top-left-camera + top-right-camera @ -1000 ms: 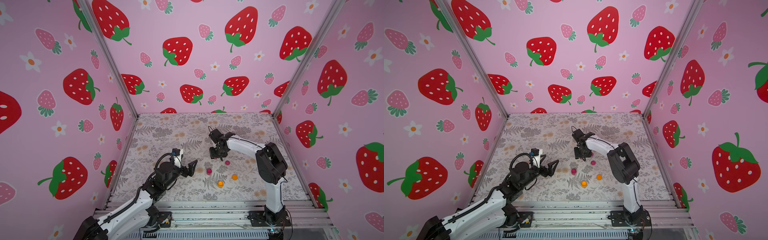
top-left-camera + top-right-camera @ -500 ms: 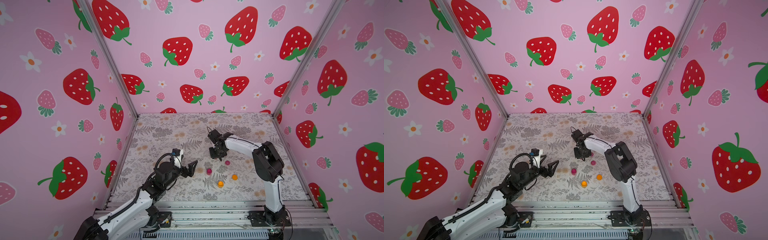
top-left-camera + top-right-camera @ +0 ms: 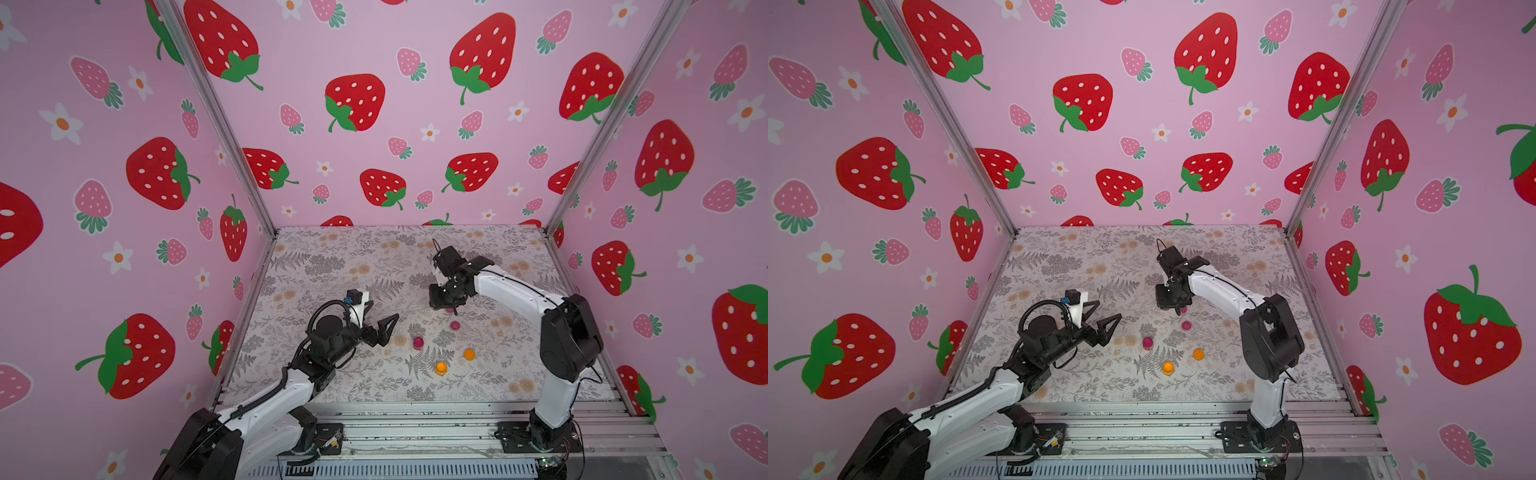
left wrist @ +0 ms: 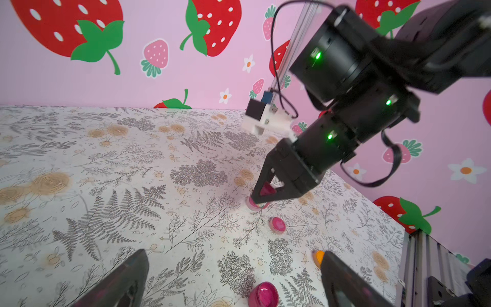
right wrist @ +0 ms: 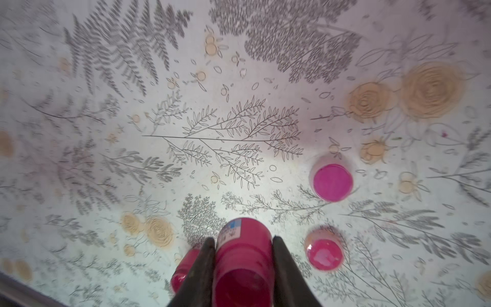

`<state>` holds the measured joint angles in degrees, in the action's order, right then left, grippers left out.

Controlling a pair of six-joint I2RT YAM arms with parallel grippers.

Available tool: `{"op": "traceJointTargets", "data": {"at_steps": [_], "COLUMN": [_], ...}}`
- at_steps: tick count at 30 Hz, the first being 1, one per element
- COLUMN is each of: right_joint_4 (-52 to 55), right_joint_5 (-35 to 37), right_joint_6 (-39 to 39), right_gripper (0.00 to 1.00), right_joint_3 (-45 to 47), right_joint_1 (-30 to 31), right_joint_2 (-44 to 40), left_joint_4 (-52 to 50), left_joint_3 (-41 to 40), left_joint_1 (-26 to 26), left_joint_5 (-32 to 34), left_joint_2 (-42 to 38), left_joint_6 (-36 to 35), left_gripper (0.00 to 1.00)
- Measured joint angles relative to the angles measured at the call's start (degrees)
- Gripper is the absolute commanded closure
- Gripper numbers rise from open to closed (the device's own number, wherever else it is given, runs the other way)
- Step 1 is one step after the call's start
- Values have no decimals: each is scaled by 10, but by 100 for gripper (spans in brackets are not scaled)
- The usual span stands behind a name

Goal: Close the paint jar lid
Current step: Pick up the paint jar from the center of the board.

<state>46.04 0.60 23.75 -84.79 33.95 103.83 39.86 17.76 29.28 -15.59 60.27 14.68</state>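
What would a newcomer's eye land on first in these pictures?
Pink walls covered in big red strawberries dominate, boxing in a floral-print table. Near the table's middle, the right gripper is shut on a magenta paint jar. The left gripper gapes open near a loose magenta pot and an orange pot.

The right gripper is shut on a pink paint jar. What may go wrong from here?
1. The right gripper pinches the pink jar only by its round sides, so the jar may slip or tilt.
2. Another pink piece sits close beside the gripper, partly hidden; moving the arm may knock it.
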Motion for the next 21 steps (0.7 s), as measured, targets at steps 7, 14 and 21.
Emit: {"op": "traceJointTargets", "data": {"at_steps": [7, 14, 21], "right_joint_4": [32, 92, 133], "right_joint_5": [-158, -276, -325], "right_joint_6": [-14, -36, -52], "right_gripper": [78, 78, 78], "right_joint_3": [-2, -34, -61], "right_joint_1": [-76, -81, -75], "right_joint_2": [-96, -112, -111], "left_joint_4": [78, 127, 126], "left_joint_3": [120, 240, 267], "left_joint_1": [0, 12, 50], "left_joint_5": [-120, -252, -306], "left_joint_2": [165, 308, 359], "left_joint_6": [-51, -52, -51], "left_gripper": [4, 6, 15]}}
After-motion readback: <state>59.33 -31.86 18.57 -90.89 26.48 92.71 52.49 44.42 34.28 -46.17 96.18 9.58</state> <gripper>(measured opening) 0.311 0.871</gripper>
